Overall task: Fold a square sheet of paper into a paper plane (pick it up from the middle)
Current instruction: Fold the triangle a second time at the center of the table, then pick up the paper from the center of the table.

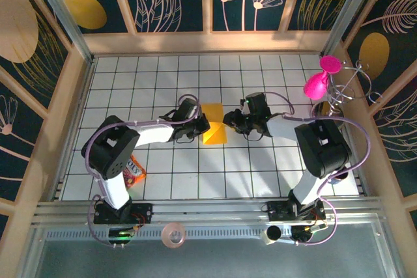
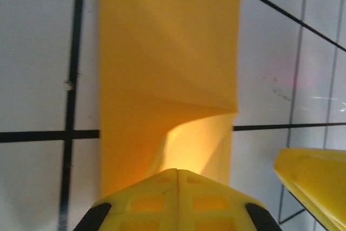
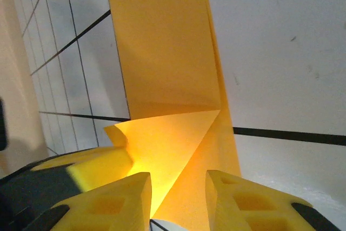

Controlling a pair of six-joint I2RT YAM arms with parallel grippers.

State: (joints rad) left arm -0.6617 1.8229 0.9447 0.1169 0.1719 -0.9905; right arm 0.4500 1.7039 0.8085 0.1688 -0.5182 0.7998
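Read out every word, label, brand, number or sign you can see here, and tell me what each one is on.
Print on the snack packet: too small and blurred to read.
On the sheet of paper: plain orange-yellow, no text.
No other text can be read.

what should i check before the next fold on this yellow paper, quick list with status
1. paper lies between both grippers: ok
2. left gripper fingers closed at the paper's edge: ok
3. left gripper truly pinching the paper: cannot tell
4. right gripper fingers apart, raised flap between them: ok
5. flap creased flat: not ok, it stands up
6. snack packet and pink figure clear of the paper: ok
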